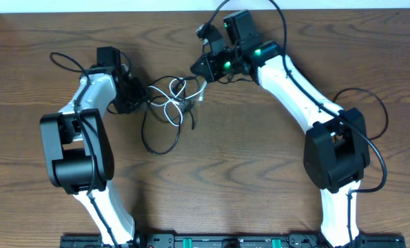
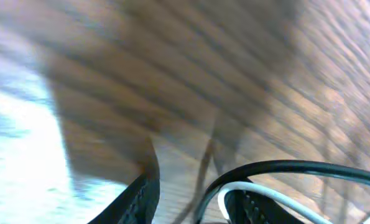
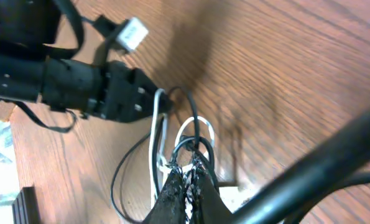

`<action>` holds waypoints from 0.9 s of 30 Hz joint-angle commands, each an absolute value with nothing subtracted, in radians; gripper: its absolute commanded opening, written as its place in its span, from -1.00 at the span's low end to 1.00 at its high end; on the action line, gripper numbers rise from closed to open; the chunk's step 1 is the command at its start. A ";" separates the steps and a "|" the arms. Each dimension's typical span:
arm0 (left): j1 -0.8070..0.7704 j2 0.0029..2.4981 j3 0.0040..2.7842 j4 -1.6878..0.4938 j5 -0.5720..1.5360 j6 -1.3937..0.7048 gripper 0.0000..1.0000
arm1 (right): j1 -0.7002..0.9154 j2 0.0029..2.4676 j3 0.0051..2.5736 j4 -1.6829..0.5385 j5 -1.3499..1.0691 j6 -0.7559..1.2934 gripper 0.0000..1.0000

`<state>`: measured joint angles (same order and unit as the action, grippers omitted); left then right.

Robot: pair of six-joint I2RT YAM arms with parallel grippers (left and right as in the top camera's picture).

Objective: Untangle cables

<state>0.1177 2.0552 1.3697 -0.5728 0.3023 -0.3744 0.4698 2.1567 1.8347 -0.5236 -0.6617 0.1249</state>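
Tabletop (image 1: 246,151) is carrying the cables (image 1: 170,103), tangled between my arms. My right gripper (image 3: 188,186) is pinching black and white strands tight. My left gripper (image 2: 188,202) is standing narrowly apart, with cords passing between its jaws.

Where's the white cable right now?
The white cable sits centrally in the overhead view, tangled with the black cable, between the left gripper and right gripper.

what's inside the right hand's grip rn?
Right wrist view: white and black strands of the cables run into the tips of the shut right hand. The stretch inside the grip is covered; which strands are actually pinched can't be seen.
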 commanded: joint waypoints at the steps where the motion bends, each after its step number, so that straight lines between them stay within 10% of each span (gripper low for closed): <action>1: 0.191 2.098 1.343 -0.606 0.191 -0.426 -0.19 | 0.433 2.130 1.838 -0.540 -0.684 0.103 -0.97; 23: 0.445 2.098 1.339 -0.666 0.397 -0.492 -0.20 | 0.339 2.130 1.837 -0.715 -0.376 0.111 -0.98; 27: 0.439 2.098 1.339 -0.665 0.495 -0.451 0.35 | 0.356 2.130 1.837 -0.721 -0.356 0.111 -0.98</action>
